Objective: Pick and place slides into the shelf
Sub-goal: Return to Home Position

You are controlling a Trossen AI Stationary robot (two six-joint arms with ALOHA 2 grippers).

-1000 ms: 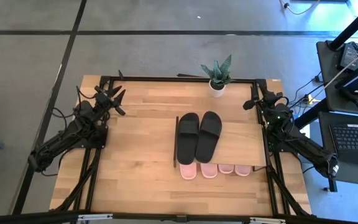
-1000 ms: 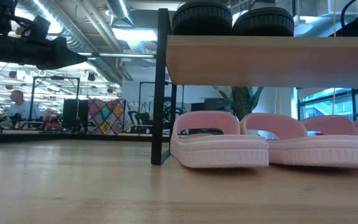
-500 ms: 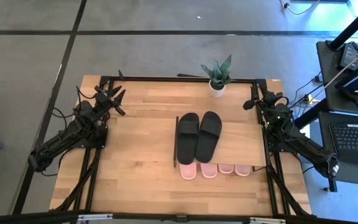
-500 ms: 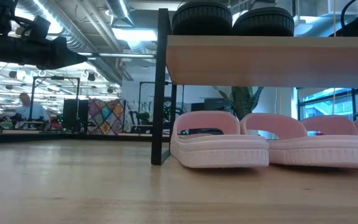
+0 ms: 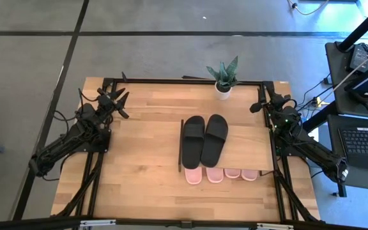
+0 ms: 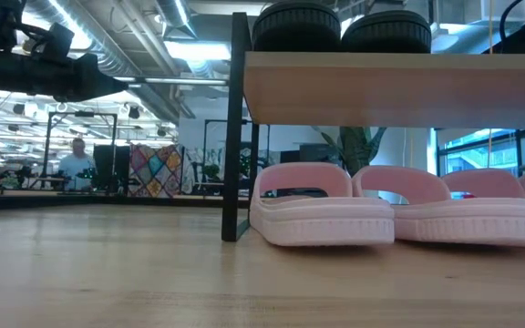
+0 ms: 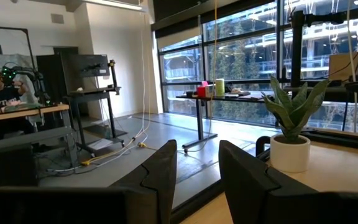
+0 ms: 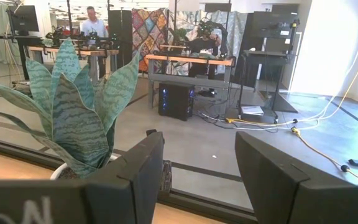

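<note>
**Slides shelved and mostly hidden; both arms at the table's back corners**

From above, the top board of the shelf [image 5: 245, 152] covers nearly all of the four pink slides [image 5: 193, 175]. Only their ends poke out in a row along its near edge. The two black slides [image 5: 193, 137] lie side by side on the board's left part.

The low view shows the pink slides standing on the table [image 5: 139, 185] under the board, the two on the right partly cut off. The black pair appear only as rounded ends above the board.

The left gripper [image 5: 117, 99] hangs over the back-left corner, its fingers parted around nothing. The right gripper [image 5: 259, 105] hangs over the back-right corner, near the potted plant [image 5: 223, 80], spread wider and equally empty. A distant person [image 6: 77, 162] is hard to make out.
</note>
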